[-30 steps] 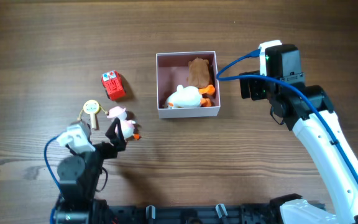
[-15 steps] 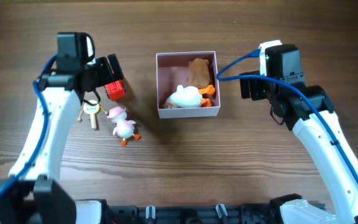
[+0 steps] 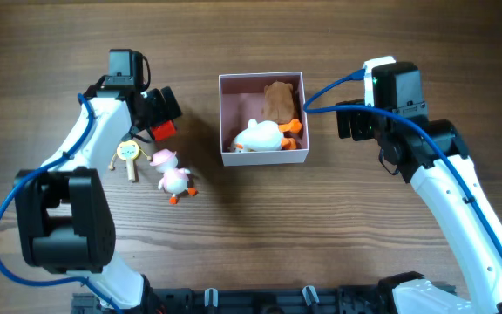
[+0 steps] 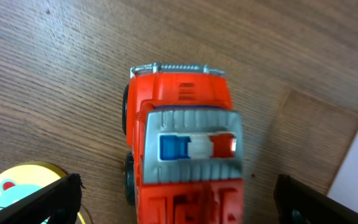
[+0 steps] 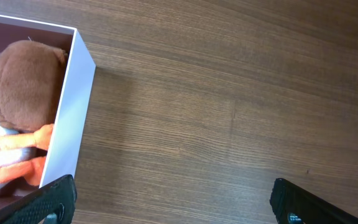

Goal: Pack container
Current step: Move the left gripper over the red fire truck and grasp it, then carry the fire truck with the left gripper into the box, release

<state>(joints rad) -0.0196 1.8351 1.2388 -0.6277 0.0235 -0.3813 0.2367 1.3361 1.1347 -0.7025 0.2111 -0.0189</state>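
The container (image 3: 264,159) is a square white box with a pink inside at the table's middle. It holds a brown plush (image 3: 279,99) and a white duck (image 3: 258,136) with orange feet. A red toy truck (image 3: 165,130) stands on the table to its left. My left gripper (image 3: 159,113) is open and straddles the truck (image 4: 185,149), with one finger on each side (image 4: 176,205). My right gripper (image 3: 349,122) is open and empty over bare table just right of the container's wall (image 5: 73,112); its fingertips frame bare wood (image 5: 173,199).
A yellow round rattle drum (image 3: 128,151) with a handle and a small pink-and-white duck (image 3: 174,179) lie on the table below the truck. The rattle drum's edge shows in the left wrist view (image 4: 11,186).
My left arm swung from the table's front left, by the pink duck, up to the red truck and settled lower around it. The right arm has not moved.
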